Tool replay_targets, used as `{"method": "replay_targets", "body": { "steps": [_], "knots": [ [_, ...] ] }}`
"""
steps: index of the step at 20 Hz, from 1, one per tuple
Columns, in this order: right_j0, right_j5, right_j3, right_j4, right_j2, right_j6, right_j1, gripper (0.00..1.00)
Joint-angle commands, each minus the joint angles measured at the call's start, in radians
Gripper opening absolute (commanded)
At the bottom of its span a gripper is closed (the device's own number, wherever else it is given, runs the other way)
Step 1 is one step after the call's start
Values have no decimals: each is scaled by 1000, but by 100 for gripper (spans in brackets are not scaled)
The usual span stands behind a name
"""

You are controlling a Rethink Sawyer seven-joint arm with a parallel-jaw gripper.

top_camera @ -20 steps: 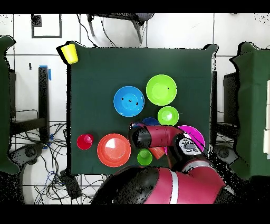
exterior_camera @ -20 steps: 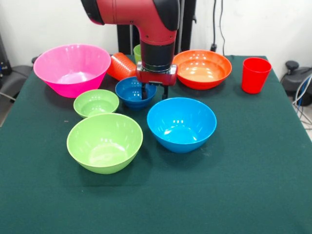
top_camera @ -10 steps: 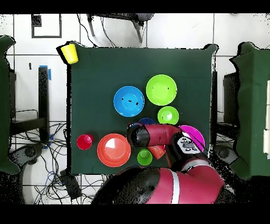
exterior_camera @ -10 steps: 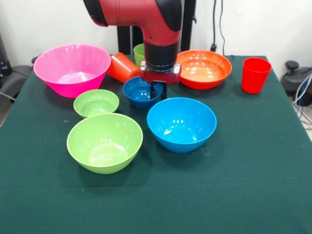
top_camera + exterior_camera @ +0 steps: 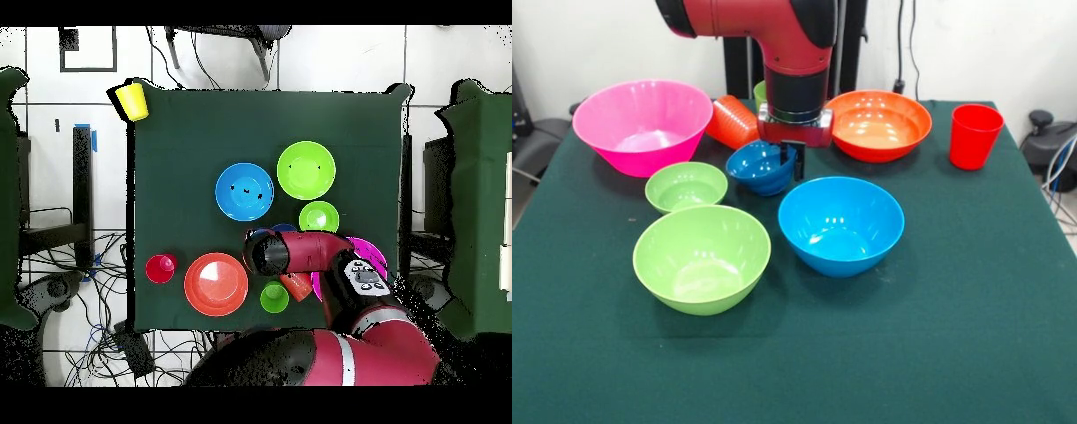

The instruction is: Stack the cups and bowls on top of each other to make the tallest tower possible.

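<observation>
fingers [image 5: 793,161] clamp small dark blue bowl [image 5: 762,168] rim | bowl tilted, lifted

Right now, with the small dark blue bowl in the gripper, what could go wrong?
The gripper pinches the dark blue bowl by one rim only, and the bowl hangs tilted, so it might slip or swing out. The orange cup lies on its side just beside it and could get nudged and roll. The blue bowl sits close below, so a low carry may clip its rim.

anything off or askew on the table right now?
Yes. The orange cup lies on its side between the pink bowl and the orange bowl. The small dark blue bowl hangs tilted from the gripper.
</observation>
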Motion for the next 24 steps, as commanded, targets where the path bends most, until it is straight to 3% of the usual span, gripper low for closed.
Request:
{"method": "replay_targets", "body": {
  "steps": [1, 10, 16, 24],
  "knots": [
    [-6, 85, -46, -58, 143, -116, 38, 0],
    [23, 145, 35, -17, 149, -70, -93, 0],
    [48, 159, 67, 5, 147, -32, -139, 0],
    [163, 195, 93, 27, 70, 55, -237, 0]
  ]
}}
